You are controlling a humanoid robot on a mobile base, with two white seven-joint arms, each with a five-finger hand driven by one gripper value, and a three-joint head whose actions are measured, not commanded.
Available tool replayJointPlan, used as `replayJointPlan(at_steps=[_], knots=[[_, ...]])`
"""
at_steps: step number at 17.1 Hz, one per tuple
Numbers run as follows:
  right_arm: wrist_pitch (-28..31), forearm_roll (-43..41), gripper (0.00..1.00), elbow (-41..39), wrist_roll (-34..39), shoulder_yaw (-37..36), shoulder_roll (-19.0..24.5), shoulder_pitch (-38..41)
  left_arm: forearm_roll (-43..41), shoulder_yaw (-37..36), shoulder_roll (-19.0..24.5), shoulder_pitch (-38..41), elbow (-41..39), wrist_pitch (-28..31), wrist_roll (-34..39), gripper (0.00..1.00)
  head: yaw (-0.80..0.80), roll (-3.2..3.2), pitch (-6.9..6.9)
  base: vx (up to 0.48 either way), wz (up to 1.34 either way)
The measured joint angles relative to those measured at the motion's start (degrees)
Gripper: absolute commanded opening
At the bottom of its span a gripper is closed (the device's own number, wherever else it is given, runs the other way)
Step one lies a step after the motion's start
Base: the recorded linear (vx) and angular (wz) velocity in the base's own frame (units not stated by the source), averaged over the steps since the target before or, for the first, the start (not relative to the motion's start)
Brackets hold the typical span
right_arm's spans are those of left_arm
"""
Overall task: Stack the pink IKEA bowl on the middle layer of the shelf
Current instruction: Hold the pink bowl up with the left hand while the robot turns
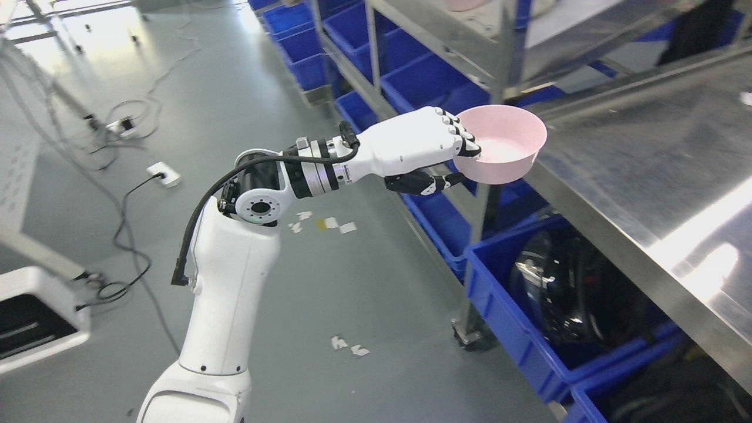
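Left hand (423, 150) fingers are gripping pink bowl (502, 144) rim, holding it just off shelf (646, 153) edge w/ placing & stacking still pending.

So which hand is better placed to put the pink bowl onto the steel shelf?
Left. The left hand already grips the pink bowl by its rim, right at the edge of the steel shelf. The right arm is not in view.

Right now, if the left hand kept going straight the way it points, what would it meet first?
Likely the steel shelf: the left hand, gripping the pink bowl, points right toward its edge, so the bowl would arrive first. Depth is unclear.
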Motion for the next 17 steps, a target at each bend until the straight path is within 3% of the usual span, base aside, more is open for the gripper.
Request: replayJointPlan(at_steps=[9, 17], knots=[[0.0, 0.0, 1.00, 0.0, 0.0, 0.0, 0.0, 0.0, 0.0, 0.0, 0.0, 0.1, -1.1, 0.0, 0.7, 0.02, 0.00, 0.00, 0.00, 0.200, 0.89], [0.0, 0.0, 1.00, 0.0, 0.0, 0.0, 0.0, 0.0, 0.0, 0.0, 0.0, 0.1, -1.6, 0.0, 0.9, 0.02, 0.00, 0.00, 0.00, 0.343, -0.05]])
